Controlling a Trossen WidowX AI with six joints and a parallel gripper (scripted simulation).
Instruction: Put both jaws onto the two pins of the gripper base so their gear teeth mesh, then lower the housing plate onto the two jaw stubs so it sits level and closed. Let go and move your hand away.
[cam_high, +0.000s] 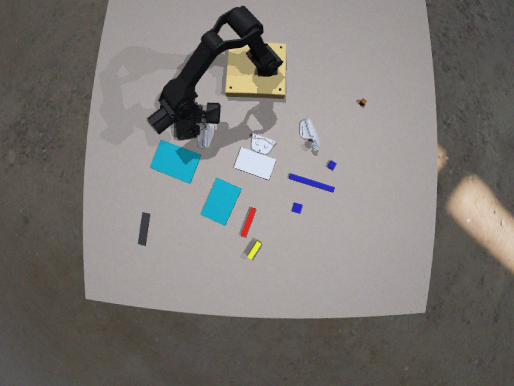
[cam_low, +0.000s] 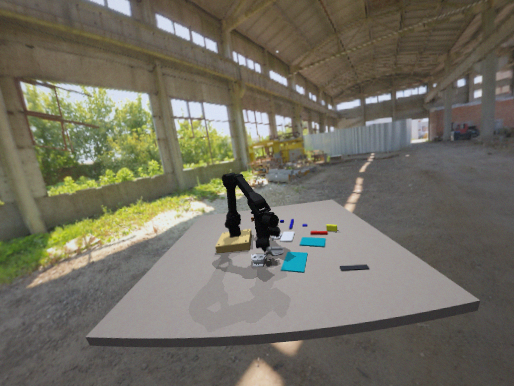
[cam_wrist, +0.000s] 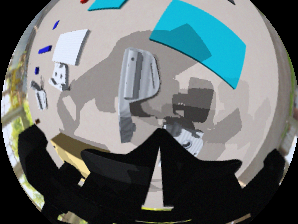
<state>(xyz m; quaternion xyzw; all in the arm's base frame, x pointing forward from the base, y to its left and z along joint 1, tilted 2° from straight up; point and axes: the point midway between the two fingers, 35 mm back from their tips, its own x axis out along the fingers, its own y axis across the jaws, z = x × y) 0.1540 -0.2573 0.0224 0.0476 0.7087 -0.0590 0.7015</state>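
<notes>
My gripper (cam_wrist: 160, 131) (cam_low: 263, 248) is shut and empty, its fingertips low over a grey-white part (cam_wrist: 188, 140) (cam_low: 258, 259) with a round feature. The fingers partly cover this part in the wrist view, and the arm hides it in the top view. One grey jaw (cam_wrist: 133, 75) (cam_high: 205, 137) lies beside the fingertips, towards the white sheet in the wrist view. The other jaw (cam_high: 307, 131) (cam_wrist: 39, 95) lies farther off. A white part with two round features (cam_high: 262, 144) (cam_wrist: 59, 76) lies near the middle. Which part is the base and which the housing plate, I cannot tell.
A teal sheet (cam_high: 175, 161) (cam_low: 295, 262) (cam_wrist: 205, 42) lies close to the gripper, a second teal sheet (cam_high: 221, 201) beyond. A white sheet (cam_high: 255, 163) (cam_wrist: 71, 46) adjoins the middle part. Blue bar (cam_high: 311, 183), red bar (cam_high: 248, 222), yellow block (cam_high: 254, 250) and dark bar (cam_high: 144, 229) lie around.
</notes>
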